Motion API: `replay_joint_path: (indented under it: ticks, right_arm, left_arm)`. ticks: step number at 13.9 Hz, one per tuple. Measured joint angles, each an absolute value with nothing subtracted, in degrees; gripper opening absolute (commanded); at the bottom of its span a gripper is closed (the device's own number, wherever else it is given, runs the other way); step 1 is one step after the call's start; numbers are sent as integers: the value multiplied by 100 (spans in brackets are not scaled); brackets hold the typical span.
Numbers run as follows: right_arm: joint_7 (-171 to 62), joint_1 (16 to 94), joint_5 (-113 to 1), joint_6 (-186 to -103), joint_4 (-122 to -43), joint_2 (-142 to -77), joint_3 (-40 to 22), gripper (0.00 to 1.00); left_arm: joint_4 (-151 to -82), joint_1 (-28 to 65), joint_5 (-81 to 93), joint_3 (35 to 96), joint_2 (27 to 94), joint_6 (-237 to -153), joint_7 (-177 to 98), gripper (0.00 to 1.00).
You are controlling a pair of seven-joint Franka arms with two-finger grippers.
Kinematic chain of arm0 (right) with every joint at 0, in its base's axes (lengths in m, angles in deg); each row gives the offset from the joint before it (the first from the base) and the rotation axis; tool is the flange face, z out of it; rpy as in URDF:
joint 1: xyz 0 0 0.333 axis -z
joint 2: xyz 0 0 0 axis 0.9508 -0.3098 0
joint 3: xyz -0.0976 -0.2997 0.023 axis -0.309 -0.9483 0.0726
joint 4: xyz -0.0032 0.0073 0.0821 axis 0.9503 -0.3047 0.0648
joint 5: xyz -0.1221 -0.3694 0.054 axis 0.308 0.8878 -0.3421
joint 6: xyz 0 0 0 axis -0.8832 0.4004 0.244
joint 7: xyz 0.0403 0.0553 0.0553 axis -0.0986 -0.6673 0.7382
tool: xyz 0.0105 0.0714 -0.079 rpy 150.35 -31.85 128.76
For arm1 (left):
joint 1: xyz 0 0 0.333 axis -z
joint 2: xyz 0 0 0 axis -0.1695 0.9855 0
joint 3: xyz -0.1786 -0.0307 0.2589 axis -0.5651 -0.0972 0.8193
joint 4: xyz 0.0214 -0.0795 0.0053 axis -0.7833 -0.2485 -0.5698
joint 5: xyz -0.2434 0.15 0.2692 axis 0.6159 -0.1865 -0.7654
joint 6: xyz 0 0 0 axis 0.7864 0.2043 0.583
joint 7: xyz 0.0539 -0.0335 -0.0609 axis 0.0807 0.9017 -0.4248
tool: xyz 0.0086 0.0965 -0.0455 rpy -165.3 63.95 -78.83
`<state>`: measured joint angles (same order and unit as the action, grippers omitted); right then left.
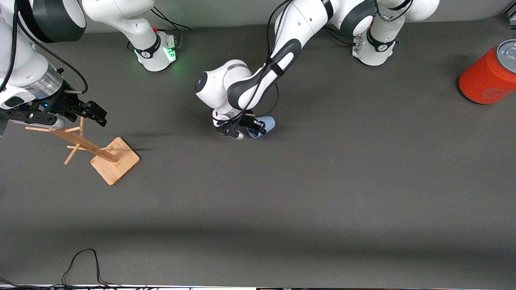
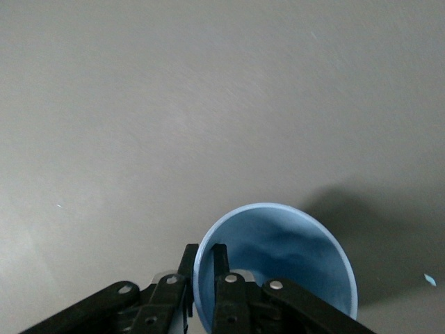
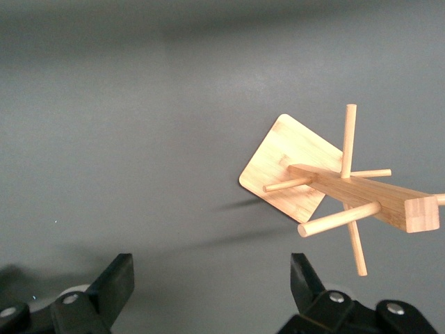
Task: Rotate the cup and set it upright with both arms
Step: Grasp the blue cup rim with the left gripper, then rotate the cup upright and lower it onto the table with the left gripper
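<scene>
A light-blue cup [image 1: 266,124] lies tipped near the middle of the grey tabletop [image 1: 306,189], its rim pinched between the fingers of the left end effector [image 1: 249,128], one inside, one outside. This looks like the grasp step; next comes lifting and rotating it upright. The right end effector [image 1: 82,113] waits, released, over a wooden mug tree [image 1: 98,152]. An orange can [image 1: 489,74] stands at the left arm's end.

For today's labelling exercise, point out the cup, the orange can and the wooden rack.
cup [image 2: 292,243]: left wrist view, inner wall below the rim.
orange can [image 1: 485,78]: front view, orange side wall.
wooden rack [image 1: 117,163]: front view, flat square base.
</scene>
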<state>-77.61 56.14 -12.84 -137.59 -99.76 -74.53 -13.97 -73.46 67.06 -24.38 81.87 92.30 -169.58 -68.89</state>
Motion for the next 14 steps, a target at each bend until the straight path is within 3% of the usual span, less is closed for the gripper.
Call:
replay_joint_path:
  ticks: [4,9,11,14]
  right_arm:
    - [-7761,5614,-1284,-13807,-9979,-7458,-1388,100]
    - [-7761,5615,-1284,-13821,-9980,-7458,-1383,100]
    - [-7761,5618,-1284,-13823,-9981,-7458,-1383,100]
    - [-7761,5923,-1284,-13823,-9991,-7459,-1081,100]
  left_arm:
    - [-7174,5887,-2202,8205,8731,-16960,-6883,0]
    - [-7387,4631,-1032,8197,7572,-17300,-6757,0]
    - [-8223,4507,-946,8193,7061,-17966,-6756,0]
    - [-9976,4540,-934,8160,6512,-19619,-7012,0]
